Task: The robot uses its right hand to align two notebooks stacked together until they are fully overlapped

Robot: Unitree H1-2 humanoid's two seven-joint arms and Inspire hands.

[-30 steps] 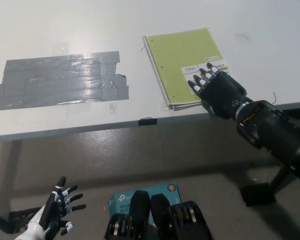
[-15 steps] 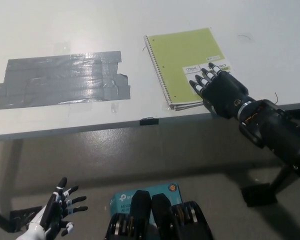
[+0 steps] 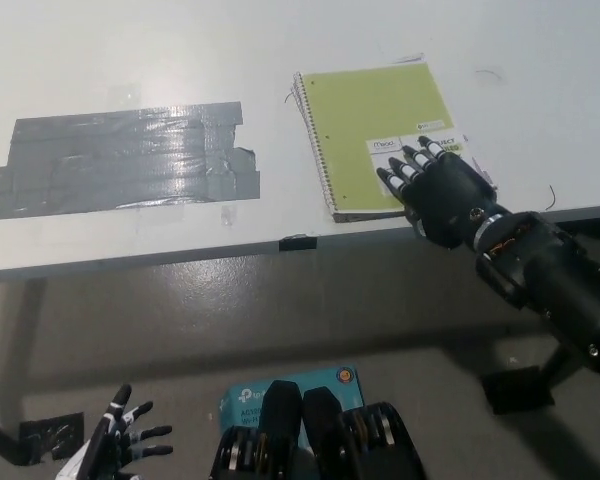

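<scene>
**Top notebook turned slightly on the desk, stack close to flush**

The right hand [image 3: 435, 180] lies flat on the lower right corner of the green notebook [image 3: 375, 130], fingers spread and resting on its white label, holding nothing. Compared with a second ago, the notebook has turned a little, its top edge now slightly nearer the front of the desk and a little to the right, and the hand has travelled with it, so the palm is pushing the cover rather than gripping it.

The change matters at the edges. Earlier a sliver of the lower notebook showed along the near edge under the green cover; now that near edge looks almost clean, while a thin strip of the lower notebook [image 3: 410, 60] peeks out at the top right corner. I judge the push has carried the top book a touch past, or turned it slightly, so the overlap is near but not complete. The stack lies on the right part of the desk, near its front edge, well apart from the grey tape patch [image 3: 120, 160] on the left.

The left hand [image 3: 120, 445] hangs low at the lower left, away from the desk, fingers spread and empty; it has sunk a little farther out of view.
</scene>
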